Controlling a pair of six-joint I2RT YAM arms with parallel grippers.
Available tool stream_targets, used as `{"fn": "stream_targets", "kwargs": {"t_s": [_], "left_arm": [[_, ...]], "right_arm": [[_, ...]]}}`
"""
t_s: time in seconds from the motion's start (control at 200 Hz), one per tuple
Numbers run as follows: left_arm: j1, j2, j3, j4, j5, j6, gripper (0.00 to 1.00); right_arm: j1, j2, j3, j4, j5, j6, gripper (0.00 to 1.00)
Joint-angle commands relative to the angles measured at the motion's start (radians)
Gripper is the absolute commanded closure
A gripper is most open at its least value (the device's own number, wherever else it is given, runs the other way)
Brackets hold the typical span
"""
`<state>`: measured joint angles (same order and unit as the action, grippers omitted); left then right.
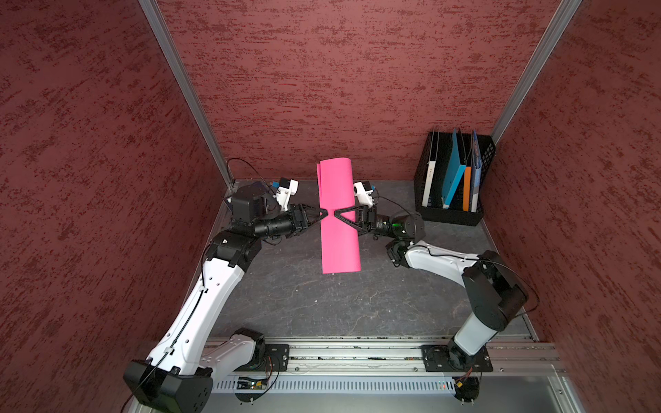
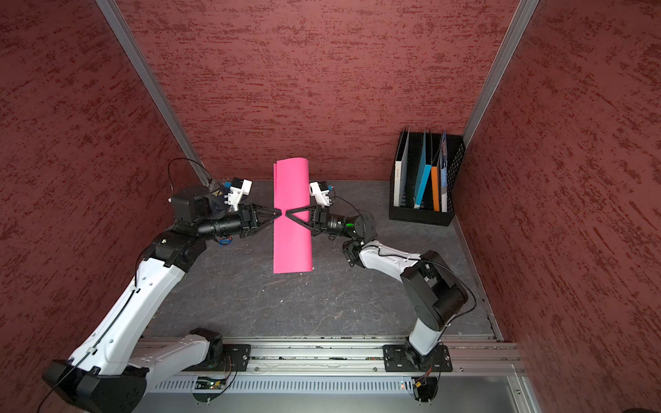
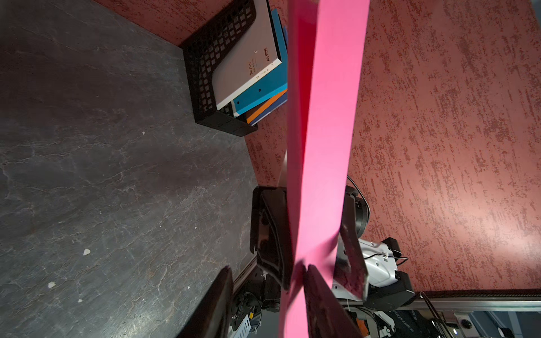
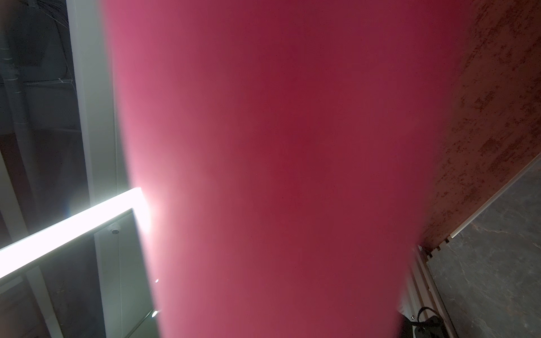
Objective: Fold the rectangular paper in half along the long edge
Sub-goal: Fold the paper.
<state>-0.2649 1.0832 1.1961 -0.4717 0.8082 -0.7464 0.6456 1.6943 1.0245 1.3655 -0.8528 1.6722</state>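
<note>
Red textured walls (image 1: 357,89), dark slate-look tabletop (image 1: 304,304), black file rack (image 1: 450,214) parked in the back right corner, well apart from the work.

The rectangular paper (image 1: 338,236) looks to be up off the table at back centre, between the two arms, long axis running front to back. It is bent over into a loose loop. The rounded bend faces the right arm and both long free edges face the left arm. No crease yet, by the look of it.

From the bend side the right gripper (image 1: 338,214) reaches partway across the loop, tip a little past the middle of its width at mid-length. The left wrist view shows its fingers (image 3: 272,234) on either side of the loop, both against the pink, jaws part-way apart. That reads as a light squeeze carrying the sheet, not a flat pinch. Probably deliberate, to stop the loop springing open without creasing it early.

From the free-edge side the left gripper (image 1: 324,213) meets it almost tip to tip. Its jaws are partly apart: one finger (image 3: 319,292) lies on the paper, and the table-side finger (image 3: 216,301) shows a clear gap. So it brackets the edges and clamps nothing, likely there to line them up.

At the far end, both top views show the two edges slightly offset. The right wrist view is filled by the paper (image 4: 278,161), so it gives no grip detail.

Next move, as a judgement: square the edges, set the sheet down, press the bend flat. The risk is the loop skewing or popping open on release.
</note>
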Motion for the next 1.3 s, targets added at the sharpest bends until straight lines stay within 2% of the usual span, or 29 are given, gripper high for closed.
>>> {"fn": "stream_targets", "kwargs": {"t_s": [0.0, 0.18, 0.386, 0.501, 0.837, 1.293], "left_arm": [[-0.005, -0.008, 0.036, -0.026, -0.012, 0.043, 0.58], [-0.002, -0.012, 0.056, -0.06, -0.024, 0.069, 0.57], [-0.003, -0.018, -0.008, 0.088, 0.042, -0.011, 0.57], [-0.003, -0.019, -0.015, 0.115, 0.051, -0.022, 0.58], [-0.003, -0.03, -0.027, 0.139, 0.06, -0.036, 0.67], [-0.003, -0.023, -0.032, 0.149, 0.076, -0.046, 0.71]], "right_arm": [[0.006, -0.028, 0.032, 0.041, -0.012, 0.006, 0.58], [0.006, -0.023, 0.039, 0.041, -0.012, 0.015, 0.58], [0.006, -0.022, 0.043, 0.042, -0.011, 0.017, 0.58], [0.008, -0.023, 0.039, 0.042, -0.008, 0.015, 0.58], [0.008, -0.016, 0.013, 0.035, -0.011, 0.0, 0.58], [0.014, -0.072, 0.018, -0.165, -0.043, -0.143, 0.6]]}}
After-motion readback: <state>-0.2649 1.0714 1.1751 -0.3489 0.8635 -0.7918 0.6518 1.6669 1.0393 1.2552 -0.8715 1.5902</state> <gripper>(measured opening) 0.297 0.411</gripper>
